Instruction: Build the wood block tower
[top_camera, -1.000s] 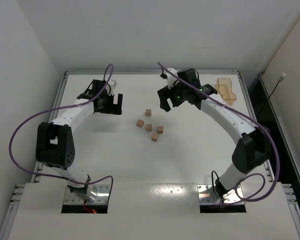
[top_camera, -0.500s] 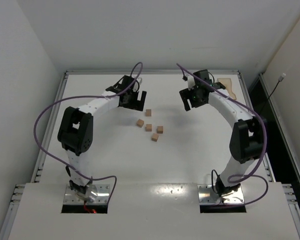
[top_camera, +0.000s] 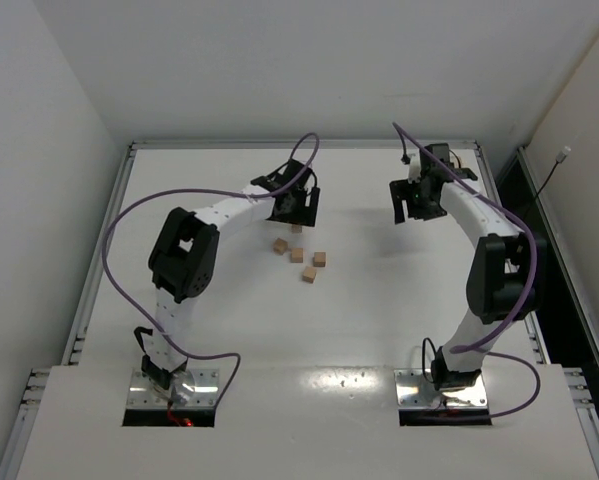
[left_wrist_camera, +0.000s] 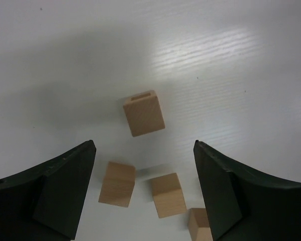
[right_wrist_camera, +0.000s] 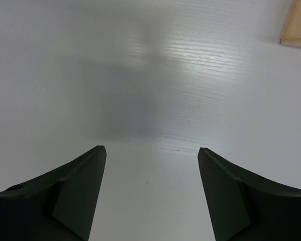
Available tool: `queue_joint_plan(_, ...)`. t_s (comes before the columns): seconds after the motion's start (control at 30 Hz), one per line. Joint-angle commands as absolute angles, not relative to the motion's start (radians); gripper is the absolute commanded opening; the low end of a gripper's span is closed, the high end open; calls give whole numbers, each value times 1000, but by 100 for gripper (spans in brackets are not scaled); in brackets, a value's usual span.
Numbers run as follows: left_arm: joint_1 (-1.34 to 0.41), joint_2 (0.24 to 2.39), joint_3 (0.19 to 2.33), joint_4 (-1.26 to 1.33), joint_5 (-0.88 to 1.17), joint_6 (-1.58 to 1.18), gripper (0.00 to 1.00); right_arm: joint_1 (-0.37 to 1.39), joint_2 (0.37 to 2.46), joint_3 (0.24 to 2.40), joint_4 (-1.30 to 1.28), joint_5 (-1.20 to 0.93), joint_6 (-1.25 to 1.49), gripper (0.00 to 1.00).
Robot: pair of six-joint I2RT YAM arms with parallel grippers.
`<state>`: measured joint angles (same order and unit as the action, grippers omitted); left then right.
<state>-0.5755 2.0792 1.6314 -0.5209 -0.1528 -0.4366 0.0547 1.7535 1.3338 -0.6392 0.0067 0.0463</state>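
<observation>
Several small tan wood blocks lie singly on the white table; none is stacked, so no tower shows. In the top view they sit at centre: one, one [top_camera: 279, 245], one [top_camera: 297, 255], one [top_camera: 319, 259], and one [top_camera: 309, 274]. My left gripper [top_camera: 297, 212] hovers open just beyond them, over the farthest block. In the left wrist view the open gripper [left_wrist_camera: 143, 145] has that block [left_wrist_camera: 144, 113] ahead of its tips, with two blocks [left_wrist_camera: 117, 183] [left_wrist_camera: 168, 195] between the fingers and below them. My right gripper [top_camera: 414, 208] [right_wrist_camera: 151, 148] is open and empty over bare table.
A tan plastic tray corner [right_wrist_camera: 297, 25] shows at the top right of the right wrist view. The table's raised rim [top_camera: 129, 150] runs along the back and sides, with white walls behind. Purple cables loop above both arms.
My left gripper has swung right from the far left to just over the blocks. My right gripper has swung right, away from the blocks, toward the tray. The blocks have not moved.
</observation>
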Motion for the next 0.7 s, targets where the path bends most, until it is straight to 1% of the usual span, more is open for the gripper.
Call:
queue_joint_plan(0.0,-569,2104,1698,-521,-201,-472,76,51,1735,1335,-635,-43,60,71)
queue_joint_plan(0.17,-569,2147,1733,-522,-210,-482,75,41,1744,1344,-644,-66,60,71)
queue_joint_plan(0.2,-569,2148,1744,-532,-210,-482,71,41,1744,1344,-644,-75,60,71)
queue_joint_plan(0.27,-569,2177,1753,-532,-201,-482,68,41,1753,1344,-644,-75,60,71)
queue_joint_plan(0.3,-569,2177,1765,-532,-201,-482,64,41,1753,1353,-644,-75,60,71)
queue_joint_plan(0.4,-569,2200,1787,-532,-189,-482,61,41,1763,1353,-644,-75,60,71)
queue_joint_plan(0.43,-569,2200,1787,-532,-189,-482,59,41,1772,1353,-653,-84,60,71)
queue_joint_plan(0.57,-569,2220,1796,-532,-189,-482,57,41,1781,1371,-653,-84,60,71)
queue_joint_plan(0.67,-578,2220,1796,-532,-189,-482,50,41,1790,1371,-653,-94,60,71)
